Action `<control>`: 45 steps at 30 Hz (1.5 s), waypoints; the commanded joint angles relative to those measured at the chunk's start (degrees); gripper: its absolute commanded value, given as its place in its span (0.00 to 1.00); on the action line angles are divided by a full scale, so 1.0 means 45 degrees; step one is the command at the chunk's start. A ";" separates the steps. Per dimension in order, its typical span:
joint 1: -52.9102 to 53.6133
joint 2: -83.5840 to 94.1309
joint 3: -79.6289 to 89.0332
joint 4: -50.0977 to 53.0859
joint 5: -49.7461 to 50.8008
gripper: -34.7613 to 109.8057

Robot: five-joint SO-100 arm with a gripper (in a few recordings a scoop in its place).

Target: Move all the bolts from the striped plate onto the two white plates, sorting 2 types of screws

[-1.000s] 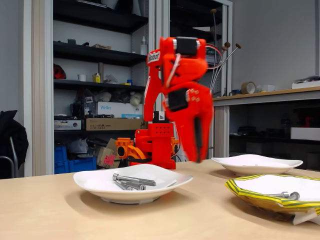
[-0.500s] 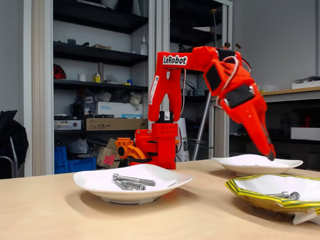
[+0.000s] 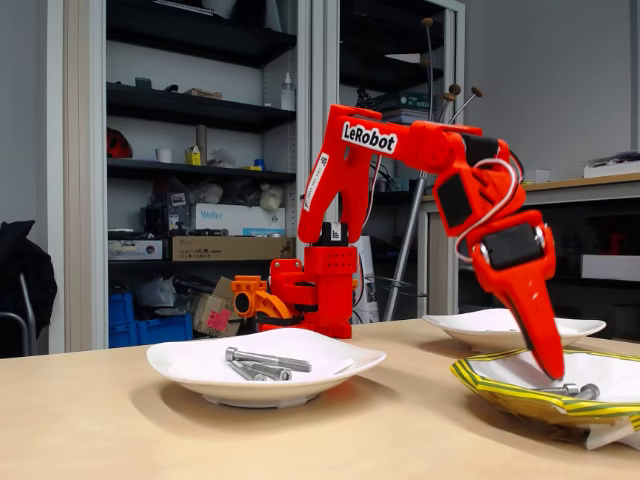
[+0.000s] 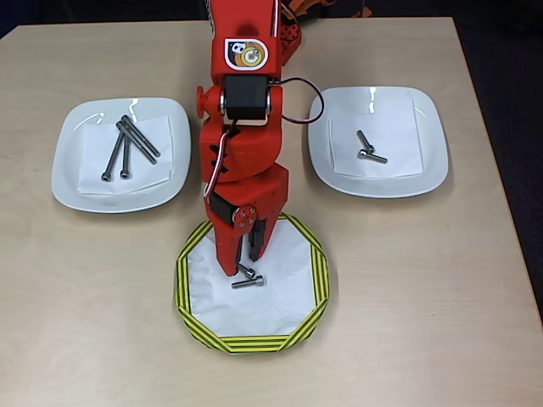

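Observation:
The striped plate lies front centre in the overhead view, with two short bolts on its white centre. My orange gripper points down over that plate, its tips just above the upper short bolt. A narrow gap shows between the fingers and nothing is held. The left white plate carries four long bolts. On the right white plate lie two short bolts.
The arm's base stands at the table's far edge between the white plates. Shelves and a workbench fill the room behind. Bare tabletop lies on both sides of the striped plate and along the front edge.
The arm swung from the middle to the right over the far white plate, then came down and forward. The gripper now hangs low over the striped plate's bolts.

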 commanded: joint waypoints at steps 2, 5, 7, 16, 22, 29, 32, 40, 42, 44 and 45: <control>-0.0098 -0.0273 -0.1035 0.0410 0.0117 0.32; -0.0059 -0.0684 -0.1426 0.0410 0.0234 0.32; -0.0059 -0.0898 -0.1641 0.0410 0.0391 0.32; -0.0020 -0.1719 -0.2832 0.1016 0.1289 0.24; 0.0020 -0.1797 -0.3984 0.2422 0.1348 0.24; -0.0234 -0.1602 -0.7012 0.6445 0.2246 0.24; -0.0781 -0.1074 -0.7168 0.7754 0.3203 0.24; -0.3262 0.2266 -0.2949 0.7480 0.7051 0.24; -0.4004 0.3203 -0.1348 0.6914 0.8359 0.24; -0.4727 0.4141 0.0215 0.6309 0.9492 0.24; -0.5078 0.4570 0.0820 0.6113 1.0020 0.24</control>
